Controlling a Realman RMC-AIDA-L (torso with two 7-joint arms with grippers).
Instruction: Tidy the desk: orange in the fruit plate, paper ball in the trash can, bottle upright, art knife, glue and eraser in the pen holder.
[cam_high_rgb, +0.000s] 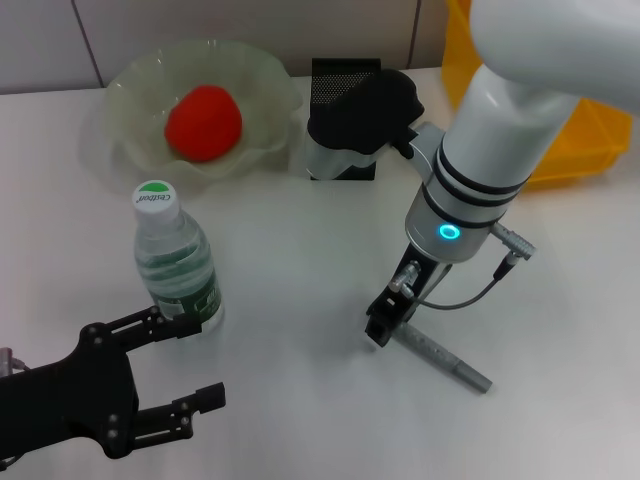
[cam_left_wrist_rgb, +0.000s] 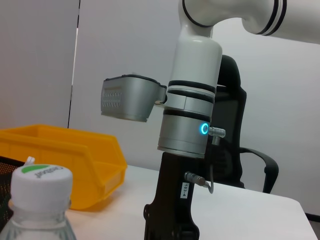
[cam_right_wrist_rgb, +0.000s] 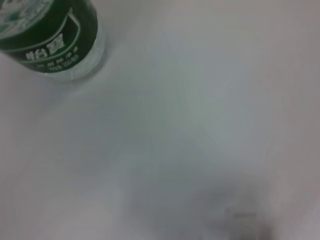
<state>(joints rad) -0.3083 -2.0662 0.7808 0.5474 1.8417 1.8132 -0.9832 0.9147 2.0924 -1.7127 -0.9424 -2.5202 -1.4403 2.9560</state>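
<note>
Right claw (cam_high_rgb: 383, 328) down at one end of the grey art knife (cam_high_rgb: 443, 358) lying flat on the tabletop (cam_high_rgb: 300, 250); claw state unreadable. Knife looks thin, rigid, slick: pinch mid-barrel. Left claw (cam_high_rgb: 185, 365) spread beside the upright bottle (cam_high_rgb: 175, 262).

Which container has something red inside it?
The fruit plate, the pale green wavy-rimmed bowl at the back on the robot's left, holds the red-orange orange. The black mesh pen holder and the yellow trash can show nothing red.
</note>
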